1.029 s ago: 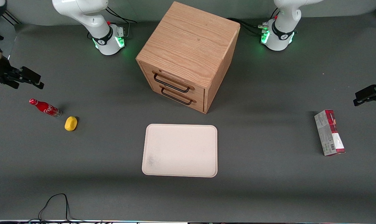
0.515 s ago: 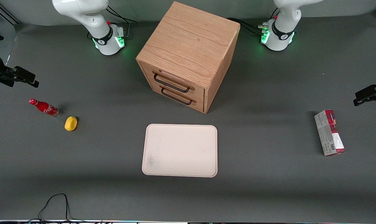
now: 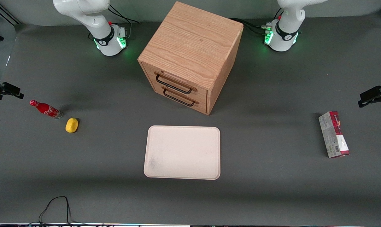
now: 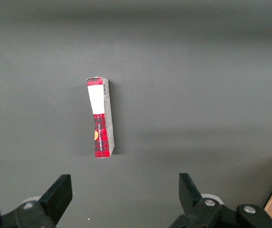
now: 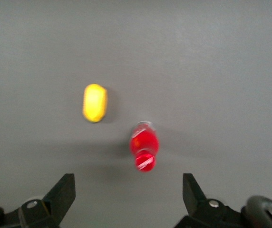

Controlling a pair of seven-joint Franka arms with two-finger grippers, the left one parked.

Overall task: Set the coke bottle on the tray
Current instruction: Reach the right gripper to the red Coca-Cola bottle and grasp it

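Observation:
The coke bottle (image 3: 46,109), red with white script and a red cap, lies on the grey table toward the working arm's end. In the right wrist view the bottle (image 5: 144,147) is seen from above, cap toward the camera. My right gripper (image 3: 11,90) hangs at the table's edge, above and beside the bottle, apart from it. In the right wrist view the gripper (image 5: 128,190) is open and empty, with the bottle just ahead of the gap. The cream tray (image 3: 155,167) lies empty in the table's middle, in front of the drawers.
A small yellow object (image 3: 72,125) lies beside the bottle and also shows in the right wrist view (image 5: 94,102). A wooden drawer cabinet (image 3: 190,47) stands farther from the camera than the tray. A red-and-grey carton (image 3: 333,134) lies toward the parked arm's end.
My right gripper has moved outward toward the working arm's table edge and a little nearer to the front camera. The bottle, tray and other things have not moved.

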